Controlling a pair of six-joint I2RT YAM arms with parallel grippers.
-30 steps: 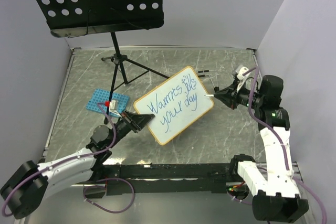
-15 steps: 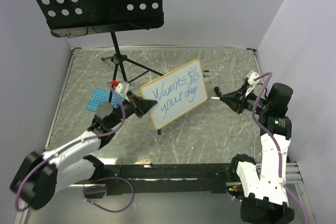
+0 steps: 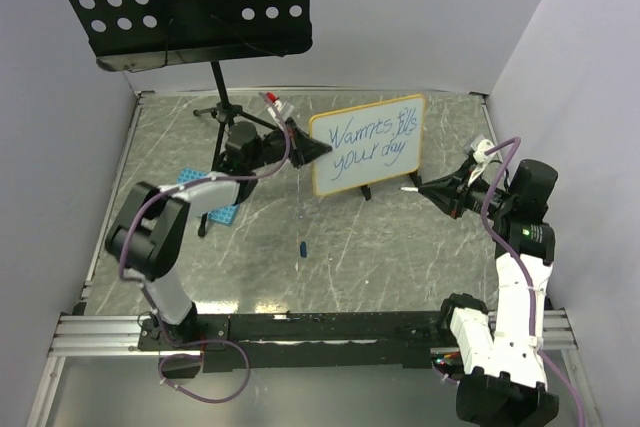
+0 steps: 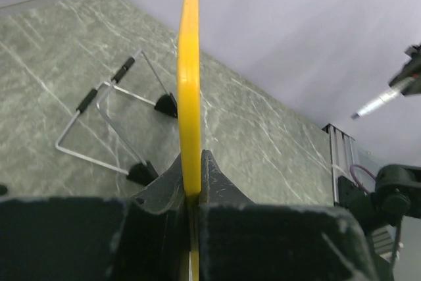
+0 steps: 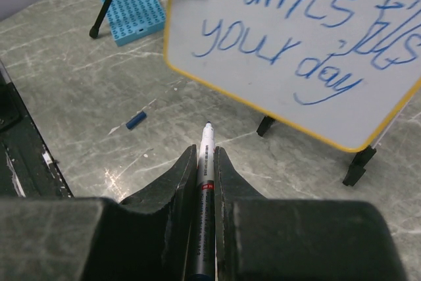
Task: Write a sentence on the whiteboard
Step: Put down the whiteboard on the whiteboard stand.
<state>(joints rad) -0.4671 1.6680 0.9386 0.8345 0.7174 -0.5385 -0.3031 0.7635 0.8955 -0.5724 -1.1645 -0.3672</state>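
The whiteboard is held up towards the back middle of the table. Its face carries the sentence in blue, in two lines. My left gripper is shut on the board's left edge. In the left wrist view, the yellow frame runs straight up from between the jaws of the left gripper. My right gripper hangs just right of the board, shut on a white marker. The marker's uncapped tip points at the table below the whiteboard, apart from it.
A black perforated music stand rises at the back left, its tripod legs beside my left arm. A blue perforated rack lies under that arm. The blue marker cap lies mid-table. The board's wire prop rests behind it.
My left arm has swung the whiteboard from front centre to the back and right, and turned it upright. My right gripper drew back slightly with the marker, then stayed still.
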